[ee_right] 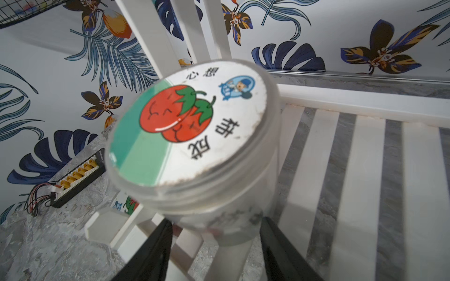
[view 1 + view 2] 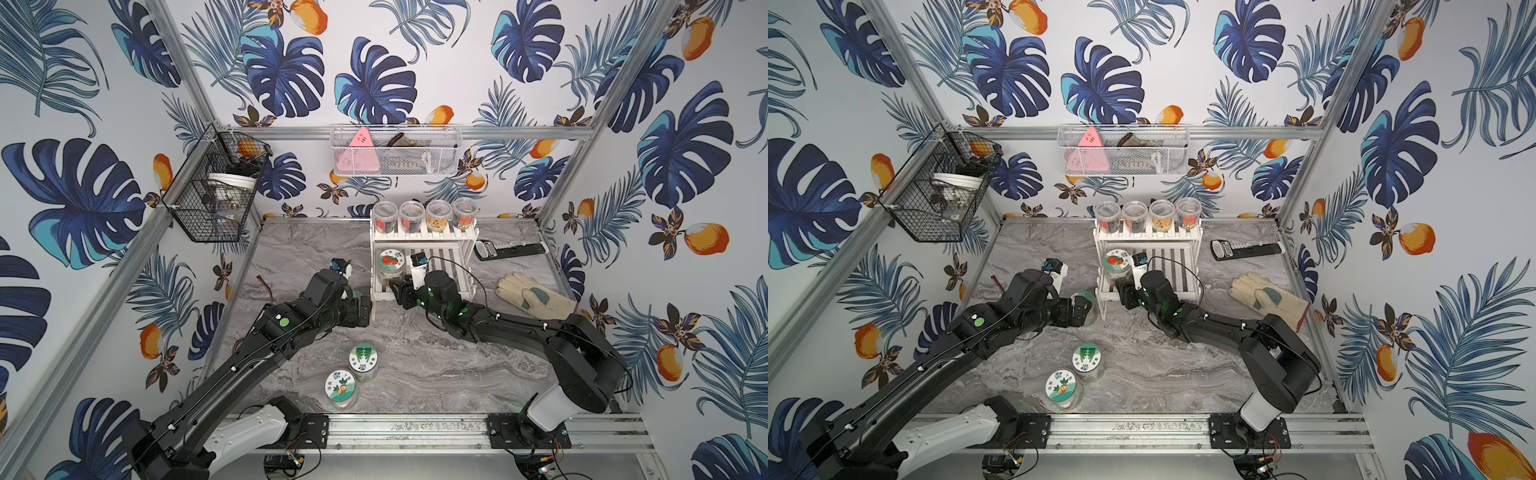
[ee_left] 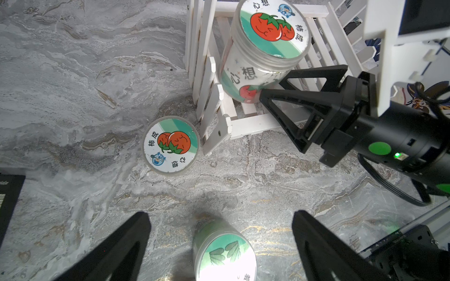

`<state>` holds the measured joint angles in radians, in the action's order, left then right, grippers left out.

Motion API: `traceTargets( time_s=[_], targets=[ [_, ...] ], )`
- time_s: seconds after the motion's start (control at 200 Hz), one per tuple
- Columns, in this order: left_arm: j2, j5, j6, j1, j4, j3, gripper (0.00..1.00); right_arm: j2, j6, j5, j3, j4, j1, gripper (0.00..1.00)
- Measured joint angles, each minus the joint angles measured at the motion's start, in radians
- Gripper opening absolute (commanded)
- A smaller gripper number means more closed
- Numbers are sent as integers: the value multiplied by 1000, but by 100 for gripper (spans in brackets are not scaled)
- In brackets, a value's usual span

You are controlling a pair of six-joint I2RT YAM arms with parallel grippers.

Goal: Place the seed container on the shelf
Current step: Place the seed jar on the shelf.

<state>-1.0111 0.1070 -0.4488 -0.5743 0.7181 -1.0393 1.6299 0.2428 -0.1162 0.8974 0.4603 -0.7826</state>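
Observation:
The seed container (image 2: 390, 264) (image 2: 1115, 259), a clear jar with a tomato picture on its lid, is at the left end of the lower tier of the white slatted shelf (image 2: 424, 241) (image 2: 1148, 239). My right gripper (image 2: 392, 284) (image 1: 216, 220) is shut on the jar's lower body (image 1: 187, 129), one finger on each side. In the left wrist view the right arm's fingers meet the jar (image 3: 270, 29) just above the shelf's slats (image 3: 246, 124). My left gripper (image 3: 219, 214) (image 2: 361, 311) hovers open left of the shelf's front leg, holding nothing.
A second tomato-lid jar (image 3: 171, 146) stands on the table by the shelf's front left leg. Leaf-lid jar (image 2: 363, 361) and another jar (image 2: 340, 384) stand nearer the front. Several clear cups (image 2: 424, 216) fill the upper tier. A glove (image 2: 532, 295) and black device (image 2: 509, 249) lie right.

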Motion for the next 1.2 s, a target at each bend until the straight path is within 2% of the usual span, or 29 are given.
traceTargets(
  time_s=[0.58,1.196],
  targets=[
    [11,27,-20,0,-6,25,99,143,30,-126,85,121,9,60],
    [13,30,-21,1,-4,40,99,192,26,-68,146,134,39,60]
  ],
)
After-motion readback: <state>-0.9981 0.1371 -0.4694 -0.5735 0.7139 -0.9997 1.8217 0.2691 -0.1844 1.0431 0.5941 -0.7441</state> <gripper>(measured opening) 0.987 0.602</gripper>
